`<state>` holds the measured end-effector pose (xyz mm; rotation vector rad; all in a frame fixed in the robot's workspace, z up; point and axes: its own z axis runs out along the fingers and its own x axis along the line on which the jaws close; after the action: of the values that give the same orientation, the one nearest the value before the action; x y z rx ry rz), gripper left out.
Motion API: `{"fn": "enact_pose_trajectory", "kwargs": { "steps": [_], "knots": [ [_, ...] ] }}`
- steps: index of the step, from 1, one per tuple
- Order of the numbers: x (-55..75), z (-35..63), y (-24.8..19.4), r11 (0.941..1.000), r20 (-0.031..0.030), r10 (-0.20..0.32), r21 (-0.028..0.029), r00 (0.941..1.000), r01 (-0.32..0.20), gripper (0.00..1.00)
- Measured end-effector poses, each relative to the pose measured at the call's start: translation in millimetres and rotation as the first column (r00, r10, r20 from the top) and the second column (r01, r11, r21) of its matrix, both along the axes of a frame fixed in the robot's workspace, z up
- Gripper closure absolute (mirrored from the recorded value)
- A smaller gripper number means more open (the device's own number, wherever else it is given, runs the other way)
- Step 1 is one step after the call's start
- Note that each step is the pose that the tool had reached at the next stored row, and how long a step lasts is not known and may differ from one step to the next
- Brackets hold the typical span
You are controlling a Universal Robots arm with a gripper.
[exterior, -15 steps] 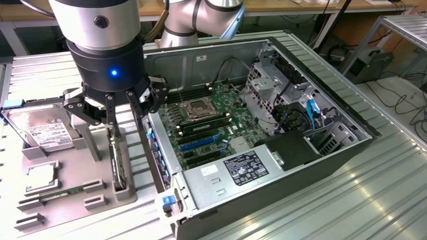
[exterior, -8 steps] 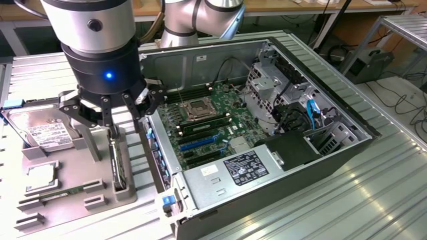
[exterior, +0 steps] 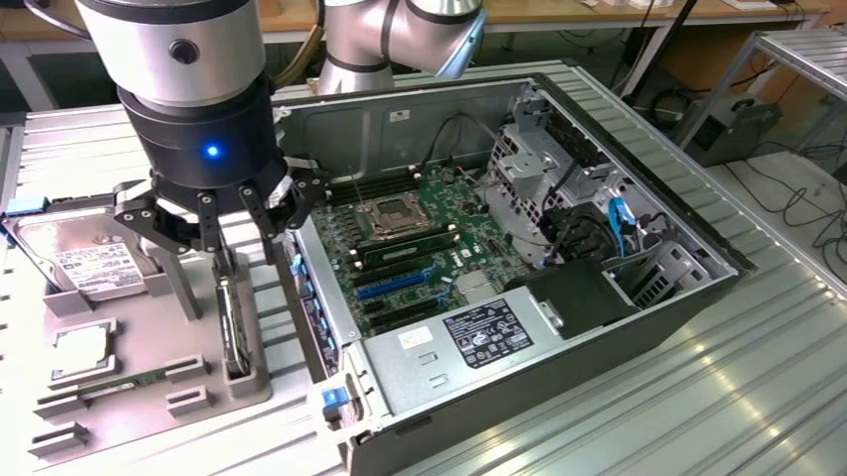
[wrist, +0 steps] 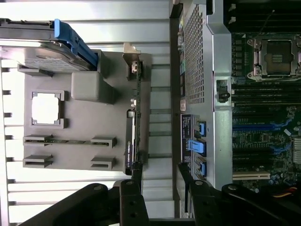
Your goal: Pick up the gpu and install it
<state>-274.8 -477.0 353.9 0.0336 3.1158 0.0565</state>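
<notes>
Gripper (exterior: pixel 248 256) hangs spread open over the gpu (exterior: pixel 236 327), seemingly clear of it, card upright in a gray holder (exterior: pixel 139 342).

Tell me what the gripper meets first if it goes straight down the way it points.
Probably the gpu, standing on edge in the grey tray under the open gripper, though depth is unclear.

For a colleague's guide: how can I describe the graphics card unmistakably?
Beside the open computer case lies a gray tray of parts. The graphics card stands on edge along the tray's side nearest the case. Unlike the boxy hard drive, it is thin and dark.
</notes>
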Motion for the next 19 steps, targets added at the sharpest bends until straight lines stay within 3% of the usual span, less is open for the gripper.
{"fn": "enact_pose_trajectory", "kwargs": {
  "steps": [19],
  "knots": [
    [-5.5, -1.0, 0.0, 1.0000, -0.0001, 0.000, -0.0001, 1.0000, 0.000, 0.58]
  ]
}}
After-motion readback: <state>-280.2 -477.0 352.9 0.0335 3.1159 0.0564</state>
